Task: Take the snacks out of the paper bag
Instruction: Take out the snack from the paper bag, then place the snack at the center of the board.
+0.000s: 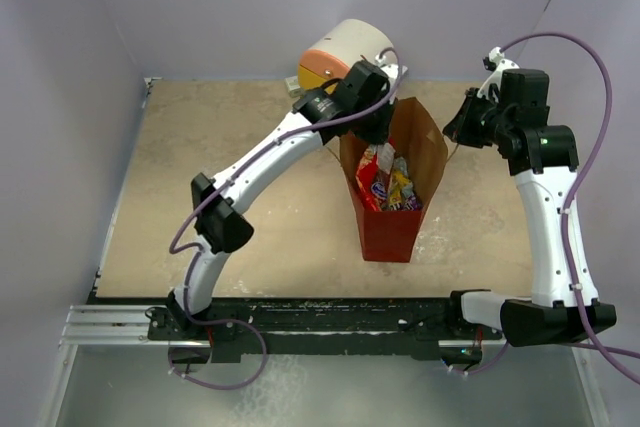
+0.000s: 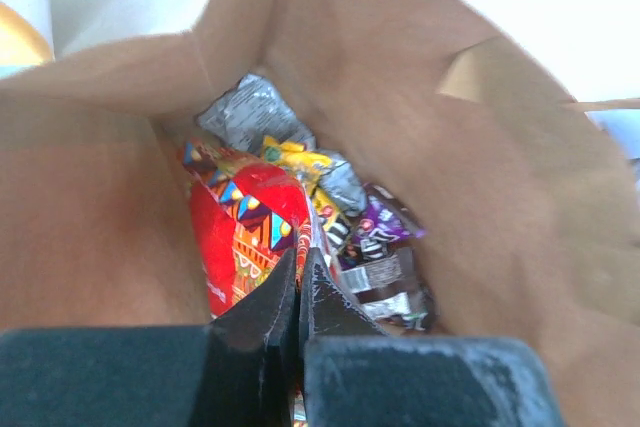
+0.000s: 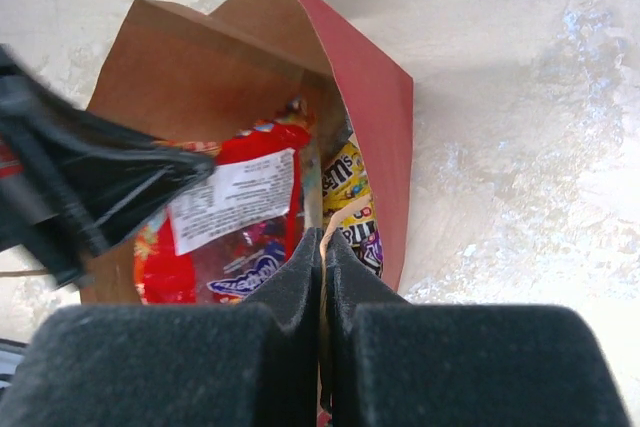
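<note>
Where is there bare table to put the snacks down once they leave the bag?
Bare tabletop left of the left arm, and the strip between the paper bag and the base rail. Crowded behind the bag, by the cabinet.

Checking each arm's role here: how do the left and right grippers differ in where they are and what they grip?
The left gripper reaches down into the paper bag; the right gripper sits outside, at its rim. The left gripper pinches the red crisp packet; the right gripper appears to pinch the bag's string handle. Both are shut.
</note>
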Controlling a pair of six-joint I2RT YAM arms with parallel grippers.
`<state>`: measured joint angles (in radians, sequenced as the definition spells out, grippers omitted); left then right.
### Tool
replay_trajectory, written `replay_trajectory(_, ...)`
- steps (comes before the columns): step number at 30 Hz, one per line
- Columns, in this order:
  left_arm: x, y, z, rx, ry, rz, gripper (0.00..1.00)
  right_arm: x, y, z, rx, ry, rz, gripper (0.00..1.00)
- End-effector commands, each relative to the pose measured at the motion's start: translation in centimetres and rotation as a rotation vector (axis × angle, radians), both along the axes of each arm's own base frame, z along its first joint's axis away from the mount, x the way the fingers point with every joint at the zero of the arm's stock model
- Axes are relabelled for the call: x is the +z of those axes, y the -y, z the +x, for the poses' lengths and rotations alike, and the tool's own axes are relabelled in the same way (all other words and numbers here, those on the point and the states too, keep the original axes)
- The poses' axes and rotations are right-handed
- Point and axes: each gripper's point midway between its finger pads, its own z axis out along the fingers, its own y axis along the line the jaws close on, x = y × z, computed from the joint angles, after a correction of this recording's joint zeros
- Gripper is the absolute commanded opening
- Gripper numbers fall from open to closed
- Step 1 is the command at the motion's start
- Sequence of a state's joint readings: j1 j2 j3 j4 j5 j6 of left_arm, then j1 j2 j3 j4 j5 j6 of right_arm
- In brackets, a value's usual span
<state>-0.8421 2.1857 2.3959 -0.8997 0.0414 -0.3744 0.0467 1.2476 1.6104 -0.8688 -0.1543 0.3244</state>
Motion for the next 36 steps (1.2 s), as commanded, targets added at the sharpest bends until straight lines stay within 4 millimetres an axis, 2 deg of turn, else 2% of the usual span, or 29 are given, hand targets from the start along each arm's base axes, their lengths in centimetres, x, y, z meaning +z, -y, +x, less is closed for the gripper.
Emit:
replay_trajectory(1,19.6,-1.4,-2.5,-0.04,0.294,-0.413,0.0,1.9,-0.7,-0.1,0.028,0.077,0.026,0.0)
replay_trajectory(7,29.0,-3.9,-5.9,-0.094,0.438,-0.637,0.0,2.1,-1.0,0.0,0.034,0.079,0.04,0.0)
replay_trajectory(10,33.5,-6.0,-7.8,-0.098,0.521,-0.735,0.0,2.0,-1.0,-0.1,0.032,0.078,0.039,0.0)
replay_trajectory(13,37.9,-8.9,-9.9,-0.085,0.619,-0.814,0.0,2.1,-1.0,-0.2,0.035,0.08,0.041,0.0)
replay_trajectory(16,40.9,-12.0,-11.6,-0.047,0.704,-0.856,0.0,2.1,-1.1,-0.2,0.034,0.08,0.046,0.0)
replay_trajectory(20,43.5,-16.7,-13.4,0.047,0.793,-0.871,0.0,2.2,-1.2,-0.2,0.036,0.081,0.049,0.0)
replay_trajectory(24,44.1,-21.0,-14.6,0.154,0.84,-0.831,0.0,2.1,-1.2,-0.3,0.04,0.084,0.046,0.0)
replay_trajectory(28,42.2,-24.5,-15.1,0.254,0.828,-0.736,0.0,1.8,-1.2,-0.4,0.043,0.079,0.045,0.0)
replay_trajectory(32,38.1,-27.3,-14.9,0.374,0.756,-0.619,0.0,1.8,-1.5,-0.2,0.054,0.076,0.042,0.0)
replay_trajectory(34,35.4,-28.5,-14.8,0.43,0.701,-0.559,0.0,1.9,-1.7,-0.2,0.06,0.076,0.04,0.0)
replay_trajectory(36,32.0,-28.8,-14.2,0.474,0.625,-0.483,0.0,1.8,-1.9,-0.1,0.068,0.072,0.038,0.0)
